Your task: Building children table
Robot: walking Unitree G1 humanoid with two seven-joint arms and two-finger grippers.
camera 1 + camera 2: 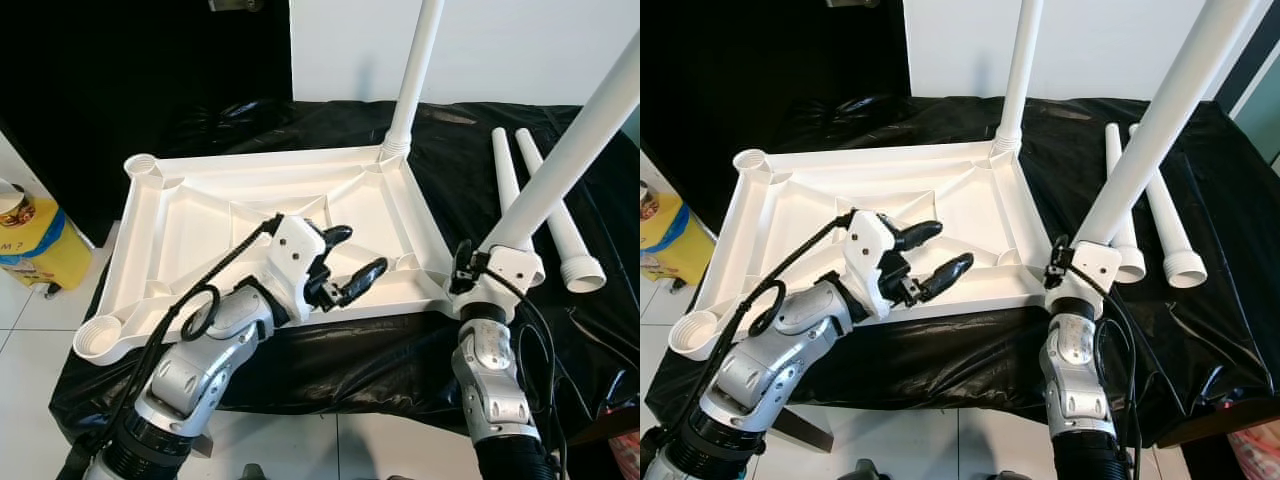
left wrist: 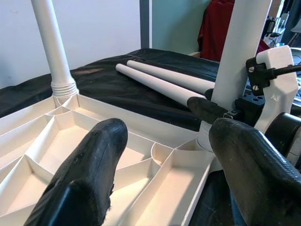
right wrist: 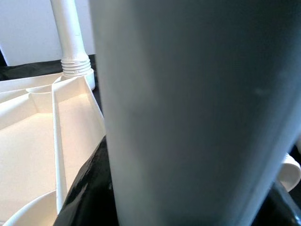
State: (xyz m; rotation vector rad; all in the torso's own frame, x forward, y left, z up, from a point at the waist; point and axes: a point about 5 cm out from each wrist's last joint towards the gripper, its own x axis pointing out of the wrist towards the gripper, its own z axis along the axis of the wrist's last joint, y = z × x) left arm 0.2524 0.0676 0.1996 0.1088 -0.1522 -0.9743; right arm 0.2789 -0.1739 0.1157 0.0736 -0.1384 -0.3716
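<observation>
Basically upturned tabletop (image 1: 200,215) lies on black cloth (image 1: 330,350), right gripper (image 1: 470,270) clamped on tilted leg (image 1: 570,150) at near-right socket — may cross-thread or slip if leaning; left gripper (image 1: 345,262) wide, empty above tabletop.

tabletop (image 1: 200,215) on cloth (image 1: 460,150) — two loose legs (image 1: 545,200) right
</observation>
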